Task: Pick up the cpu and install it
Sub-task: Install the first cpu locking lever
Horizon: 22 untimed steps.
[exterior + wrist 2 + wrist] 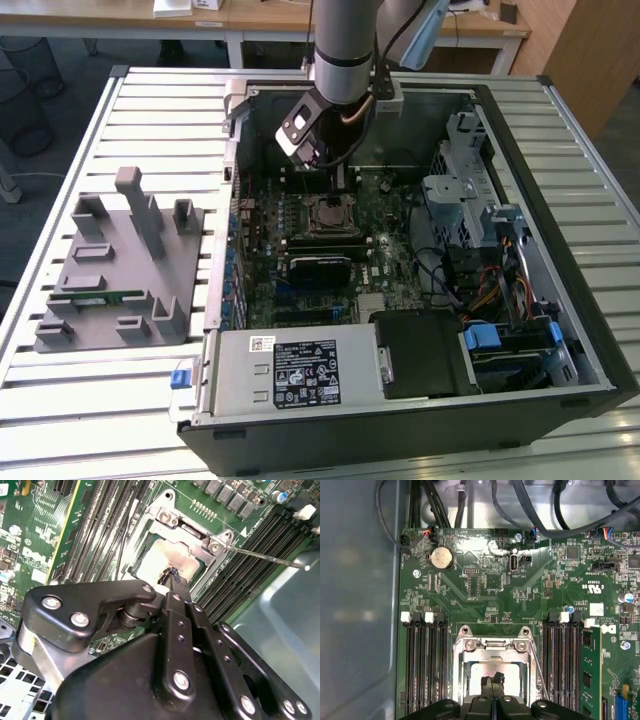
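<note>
The arm's black gripper (340, 182) hung inside the open black-and-grey computer case (400, 440), which lay on its side on the pale slatted metal surface (100, 420). It sat directly over the square metal-framed processor socket (492, 644) on the green motherboard (485, 587). In both wrist views the two slim black fingers (176, 587) were closed together with nothing between them, their tips at or just above the cpu (152, 562), a small flat square chip with a silvery-grey metal top. The cpu lay flat within the socket frame, not in the fingers' grasp; whether the tips actually touched its top could not be told. By that lie, the pick-up and the placing looked done. The thin steel retaining lever (265, 557) stuck out free beside the socket rather than latched down, so the install did not look finished; whether the chip was fully seated could not be told. Well apart, toward the exterior view's left, a grey moulded fixture (110, 265) on the surface carried a long narrow green memory stick (100, 297).
</note>
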### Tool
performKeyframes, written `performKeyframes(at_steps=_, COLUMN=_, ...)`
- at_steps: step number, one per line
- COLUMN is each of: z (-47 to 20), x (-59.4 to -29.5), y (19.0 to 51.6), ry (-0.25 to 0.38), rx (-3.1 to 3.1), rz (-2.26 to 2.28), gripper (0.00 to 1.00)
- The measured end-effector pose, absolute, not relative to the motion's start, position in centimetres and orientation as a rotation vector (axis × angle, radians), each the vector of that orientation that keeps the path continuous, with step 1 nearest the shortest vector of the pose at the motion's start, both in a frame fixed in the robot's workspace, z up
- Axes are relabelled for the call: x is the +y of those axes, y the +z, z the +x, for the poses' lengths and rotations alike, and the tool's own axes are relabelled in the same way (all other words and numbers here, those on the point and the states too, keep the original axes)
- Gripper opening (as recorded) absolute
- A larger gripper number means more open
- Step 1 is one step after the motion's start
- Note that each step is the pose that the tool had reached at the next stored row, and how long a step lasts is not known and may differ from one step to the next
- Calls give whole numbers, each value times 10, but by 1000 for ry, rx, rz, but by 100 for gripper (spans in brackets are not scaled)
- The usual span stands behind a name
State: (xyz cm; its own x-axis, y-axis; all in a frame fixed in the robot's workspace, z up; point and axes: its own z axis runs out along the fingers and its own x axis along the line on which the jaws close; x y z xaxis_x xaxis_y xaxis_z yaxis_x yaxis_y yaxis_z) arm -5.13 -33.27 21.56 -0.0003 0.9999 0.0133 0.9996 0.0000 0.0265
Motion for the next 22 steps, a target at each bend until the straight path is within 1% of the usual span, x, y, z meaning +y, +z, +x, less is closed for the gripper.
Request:
performKeyframes(at_steps=7, z=-50, x=-333, y=223, ry=44, rx=2216, rz=2214, gripper=11)
performKeyframes(at_steps=14, z=-50, x=-333, y=249, ry=45, rx=2215, rz=2213, gripper=11)
performKeyframes(at_steps=22, z=-50, x=-333, y=285, ry=49, rx=2213, rz=2211, gripper=11)
